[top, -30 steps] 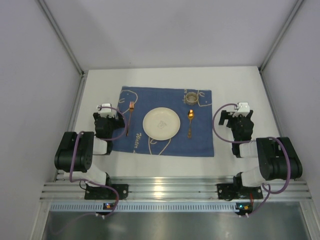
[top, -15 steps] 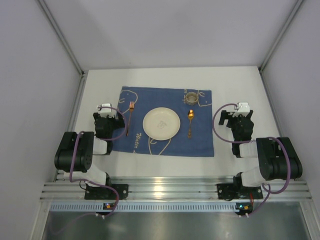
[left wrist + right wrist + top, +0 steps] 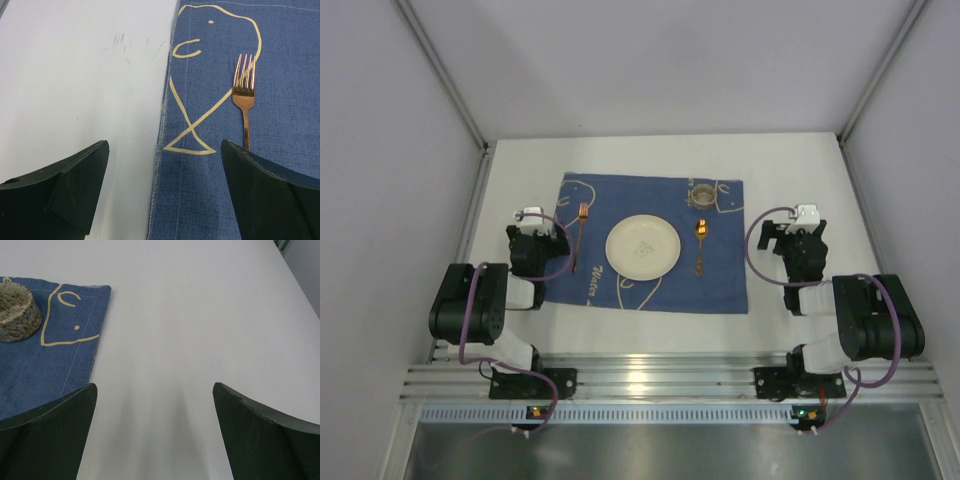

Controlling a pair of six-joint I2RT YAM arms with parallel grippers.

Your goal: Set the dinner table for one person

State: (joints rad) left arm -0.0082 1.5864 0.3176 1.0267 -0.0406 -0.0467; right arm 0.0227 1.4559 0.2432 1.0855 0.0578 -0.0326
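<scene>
The white dinner table (image 3: 800, 160) carries a blue placemat (image 3: 650, 275) with line drawings. On the mat lie a round cream plate (image 3: 642, 246) in the middle, a copper fork (image 3: 579, 232) to its left, a copper spoon (image 3: 700, 243) to its right and a small speckled cup (image 3: 702, 194) at the far right. My left gripper (image 3: 532, 222) is open and empty at the mat's left edge; the fork (image 3: 244, 95) lies ahead of its right finger. My right gripper (image 3: 804, 222) is open and empty over bare table, right of the mat; the cup (image 3: 16, 312) shows far left.
Grey walls with metal posts (image 3: 445, 75) close the table at the back and sides. An aluminium rail (image 3: 660, 380) with both arm bases runs along the near edge. The mat's left hem (image 3: 162, 150) lies between my left fingers.
</scene>
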